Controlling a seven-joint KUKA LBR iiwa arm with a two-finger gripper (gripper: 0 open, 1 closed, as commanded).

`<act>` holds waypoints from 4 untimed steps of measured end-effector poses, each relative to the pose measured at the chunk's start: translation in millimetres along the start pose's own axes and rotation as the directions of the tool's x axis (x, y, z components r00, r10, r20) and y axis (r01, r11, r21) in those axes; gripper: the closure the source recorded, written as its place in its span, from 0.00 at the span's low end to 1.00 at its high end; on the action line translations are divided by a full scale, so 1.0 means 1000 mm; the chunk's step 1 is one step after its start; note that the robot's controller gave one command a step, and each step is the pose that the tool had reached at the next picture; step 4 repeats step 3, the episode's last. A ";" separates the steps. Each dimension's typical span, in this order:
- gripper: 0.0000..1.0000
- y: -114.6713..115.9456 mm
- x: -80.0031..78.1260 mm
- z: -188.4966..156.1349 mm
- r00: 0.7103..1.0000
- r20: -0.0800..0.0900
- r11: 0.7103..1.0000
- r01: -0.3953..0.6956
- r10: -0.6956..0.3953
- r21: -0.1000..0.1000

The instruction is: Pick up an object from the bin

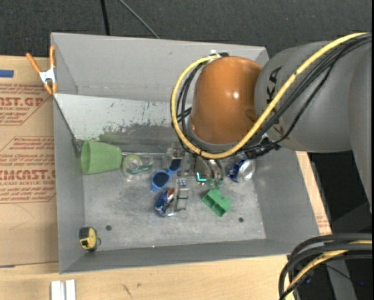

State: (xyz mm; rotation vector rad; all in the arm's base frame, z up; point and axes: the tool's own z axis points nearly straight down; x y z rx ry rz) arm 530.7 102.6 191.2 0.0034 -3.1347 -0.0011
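1. Orange wrist cover, looped with black and yellow cables, stands highest toward the camera and hides most of the gripper below it. I cannot tell whether the fingers are apart or together, and nothing shows between them.
2. Just beside the gripper, lower in the view, a green block lies on the bin floor, right of centre. It is the closest loose thing, so I judge it the likely pick.
3. The block lies flat, and its long axis runs diagonally from upper left to lower right in the view. One end points up toward the gripper and the other toward the bin's lower right corner.
4. To do this step well, I judge the wrist should turn so the closing line crosses that axis and takes the short width. It should then come straight down, centred on the block, so the block is not nudged aside.
5. A blue and silver crumpled piece lies just right of the gripper. A pair of blue sunglasses and a blue and silver bundle lie near each other on its left. A wide approach could catch any of them.
6. Farther left are a clear cup and a green cone on its side. A yellow and black tape measure sits well apart in the lower left corner of the grey bin.
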 end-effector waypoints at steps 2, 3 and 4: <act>1.00 -0.029 -0.026 0.116 1.000 0.014 1.000 -0.005 0.005 -0.002; 1.00 -0.018 -0.041 -0.024 1.000 0.019 1.000 0.010 -0.010 -0.001; 1.00 -0.018 -0.041 -0.024 1.000 0.019 1.000 0.010 -0.010 -0.001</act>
